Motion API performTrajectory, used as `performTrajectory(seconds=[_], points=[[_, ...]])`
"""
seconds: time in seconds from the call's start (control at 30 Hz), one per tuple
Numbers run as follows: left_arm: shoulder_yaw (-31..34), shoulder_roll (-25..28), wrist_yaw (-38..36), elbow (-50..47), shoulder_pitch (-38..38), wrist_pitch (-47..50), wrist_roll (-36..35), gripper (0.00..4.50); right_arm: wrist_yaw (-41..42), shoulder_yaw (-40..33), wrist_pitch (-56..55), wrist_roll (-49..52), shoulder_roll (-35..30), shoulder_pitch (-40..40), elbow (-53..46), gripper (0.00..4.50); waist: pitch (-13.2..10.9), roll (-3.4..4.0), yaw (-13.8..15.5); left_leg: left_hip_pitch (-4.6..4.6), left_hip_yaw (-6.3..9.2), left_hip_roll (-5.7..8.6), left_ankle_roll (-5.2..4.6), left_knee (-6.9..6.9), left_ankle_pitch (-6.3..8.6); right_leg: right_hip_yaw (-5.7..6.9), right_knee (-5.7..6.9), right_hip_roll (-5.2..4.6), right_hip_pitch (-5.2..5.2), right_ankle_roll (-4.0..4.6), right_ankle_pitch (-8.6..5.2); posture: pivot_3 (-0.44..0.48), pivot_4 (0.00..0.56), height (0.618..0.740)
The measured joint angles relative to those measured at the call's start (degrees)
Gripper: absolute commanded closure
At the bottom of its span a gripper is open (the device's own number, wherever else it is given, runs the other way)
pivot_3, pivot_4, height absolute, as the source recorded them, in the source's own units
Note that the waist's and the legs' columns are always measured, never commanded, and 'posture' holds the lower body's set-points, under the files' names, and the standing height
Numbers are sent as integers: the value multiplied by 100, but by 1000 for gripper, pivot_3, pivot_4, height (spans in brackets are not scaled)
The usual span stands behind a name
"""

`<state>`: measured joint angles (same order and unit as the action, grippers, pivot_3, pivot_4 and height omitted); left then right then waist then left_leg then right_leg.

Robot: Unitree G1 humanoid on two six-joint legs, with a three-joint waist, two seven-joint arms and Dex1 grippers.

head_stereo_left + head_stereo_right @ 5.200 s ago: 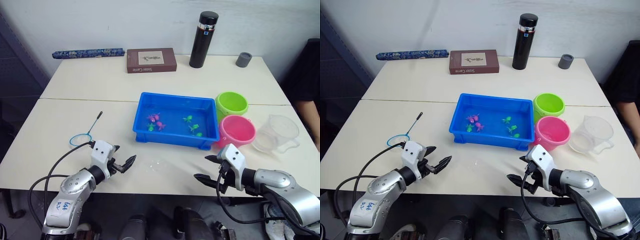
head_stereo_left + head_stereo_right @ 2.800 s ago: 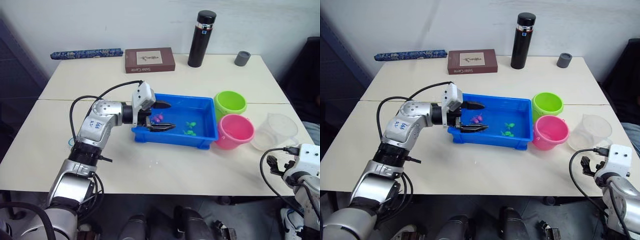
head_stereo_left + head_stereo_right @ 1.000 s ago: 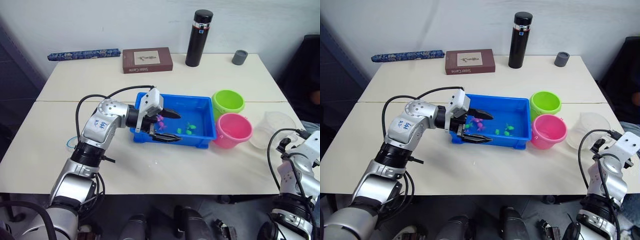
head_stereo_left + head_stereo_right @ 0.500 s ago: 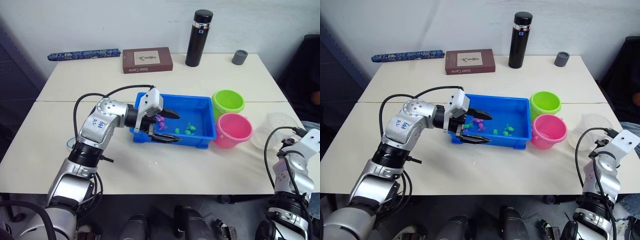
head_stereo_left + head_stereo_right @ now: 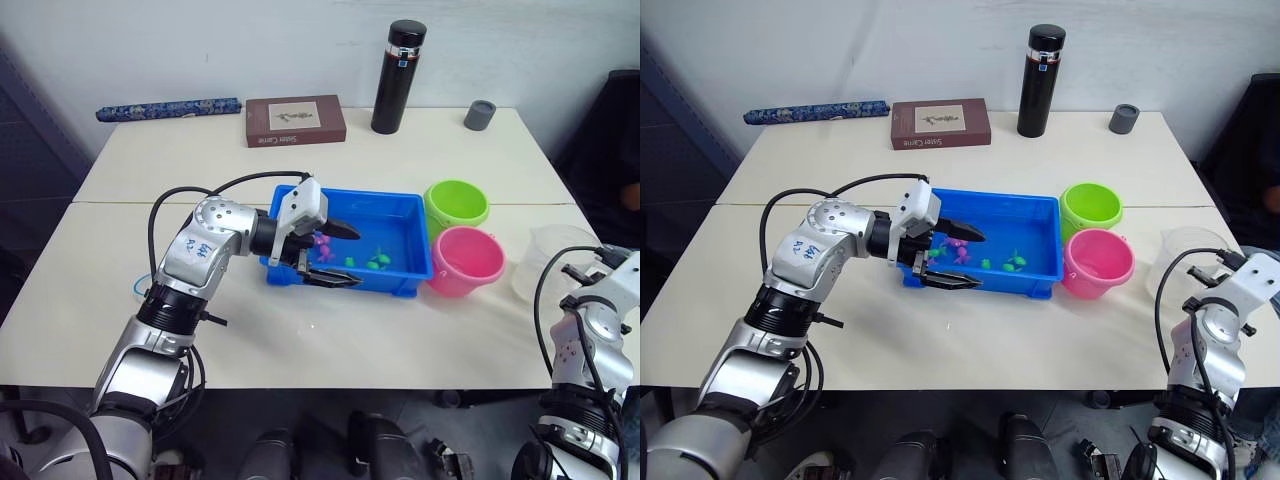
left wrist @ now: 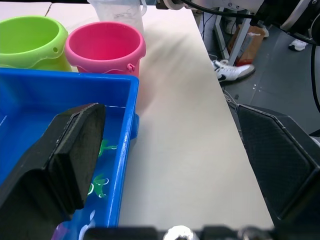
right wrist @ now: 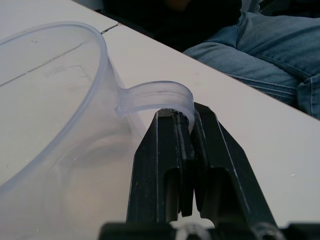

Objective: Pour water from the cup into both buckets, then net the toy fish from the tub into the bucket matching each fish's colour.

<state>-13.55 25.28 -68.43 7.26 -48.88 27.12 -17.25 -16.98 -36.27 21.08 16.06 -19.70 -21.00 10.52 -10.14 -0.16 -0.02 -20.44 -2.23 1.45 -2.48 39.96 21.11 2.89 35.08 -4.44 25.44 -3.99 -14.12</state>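
Note:
The clear cup (image 7: 50, 100) stands at the table's right edge, and my right gripper (image 7: 186, 145) is shut on its handle. Beside it are the pink bucket (image 5: 466, 258) and, behind that, the lime green bucket (image 5: 456, 205). The blue tub (image 5: 360, 193) lies mid-table with pink toy fish (image 5: 322, 240) and green ones (image 5: 375, 262) in it. My left gripper (image 5: 340, 255) is open astride the tub's near wall, one finger over the water and one outside. A sliver of the net's light blue rim (image 5: 134, 290) peeks out beside my left arm.
At the back of the table stand a black flask (image 5: 394, 76), a small grey cup (image 5: 480, 114), a brown book (image 5: 296, 120) and a blue patterned roll (image 5: 168, 107). A person in jeans (image 7: 270, 35) sits just past the table's right edge.
My right gripper has closed on the cup's handle. The left gripper stays open and has moved up and over to the tub.

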Motion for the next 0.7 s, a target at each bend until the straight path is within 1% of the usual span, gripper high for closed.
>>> performTrajectory(seconds=[0.2,0.4,0.7], points=[[1,-9,3,64,-2,-105,3,0,204,-4,-28,129,-47,138,-111,4462,0,0,7,-1,0,0,0,0,0,1,0,0,0,0,0,0,150,740],[16,-110,70,389,-60,-283,3,0,583,-22,51,269,-317,334,-242,4462,0,1,4,-1,0,0,-2,-2,-1,0,0,1,1,0,0,0,150,740],[184,-321,123,946,-277,-676,5,0,1318,-12,414,356,-1025,758,-886,4462,-2,8,0,-2,-3,0,-3,-2,0,0,-1,2,2,-1,0,0,150,740]])
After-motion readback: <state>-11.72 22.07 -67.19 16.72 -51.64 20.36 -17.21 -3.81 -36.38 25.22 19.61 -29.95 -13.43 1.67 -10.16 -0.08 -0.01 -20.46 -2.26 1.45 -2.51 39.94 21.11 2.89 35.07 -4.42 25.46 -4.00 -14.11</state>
